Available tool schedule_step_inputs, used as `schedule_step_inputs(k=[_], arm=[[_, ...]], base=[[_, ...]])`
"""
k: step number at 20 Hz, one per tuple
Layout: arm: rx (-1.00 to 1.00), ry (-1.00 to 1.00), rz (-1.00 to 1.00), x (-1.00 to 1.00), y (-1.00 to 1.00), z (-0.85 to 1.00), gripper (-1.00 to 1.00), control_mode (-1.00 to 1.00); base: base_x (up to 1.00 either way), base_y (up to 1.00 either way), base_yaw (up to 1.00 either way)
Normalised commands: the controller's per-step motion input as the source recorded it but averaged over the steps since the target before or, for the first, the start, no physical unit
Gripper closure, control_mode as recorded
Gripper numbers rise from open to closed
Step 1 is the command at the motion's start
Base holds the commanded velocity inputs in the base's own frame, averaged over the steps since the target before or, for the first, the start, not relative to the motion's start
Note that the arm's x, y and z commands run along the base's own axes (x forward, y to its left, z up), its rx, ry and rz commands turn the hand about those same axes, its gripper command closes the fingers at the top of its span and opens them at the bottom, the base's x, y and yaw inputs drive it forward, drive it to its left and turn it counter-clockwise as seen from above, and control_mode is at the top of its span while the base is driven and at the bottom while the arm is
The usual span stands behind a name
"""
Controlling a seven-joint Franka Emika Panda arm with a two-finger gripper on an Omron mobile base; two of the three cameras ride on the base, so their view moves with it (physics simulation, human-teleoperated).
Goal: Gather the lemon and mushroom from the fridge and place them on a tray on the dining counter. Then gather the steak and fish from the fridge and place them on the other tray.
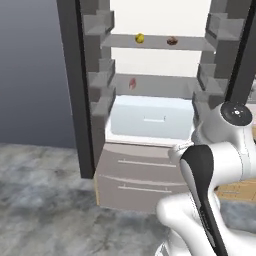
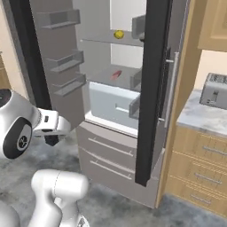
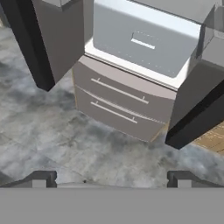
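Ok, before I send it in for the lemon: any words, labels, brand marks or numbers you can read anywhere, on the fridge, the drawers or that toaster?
None: there is no readable text in any view.
The fridge, its doors standing open, is plain grey and black, with no brand mark.
The bottom drawers show bar handles and no labels.
The toaster has a blank steel face.
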Motion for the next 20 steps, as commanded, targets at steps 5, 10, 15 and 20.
schedule_step_inputs(k=[5,10,15,20], arm=[[0.0,0.0,0.0,0.0,0.0,0.0,-1.0,1.0],[0.0,0.0,0.0,0.0,0.0,0.0,-1.0,1.0],[0.0,0.0,0.0,0.0,0.0,0.0,-1.0,1.0],[0.0,0.0,0.0,0.0,0.0,0.0,-1.0,1.0]], base=[[0.6,0.4,-0.35],[0.62,0.31,-0.3],[0.63,0.04,-0.24],[0.57,0.13,-0.26]])
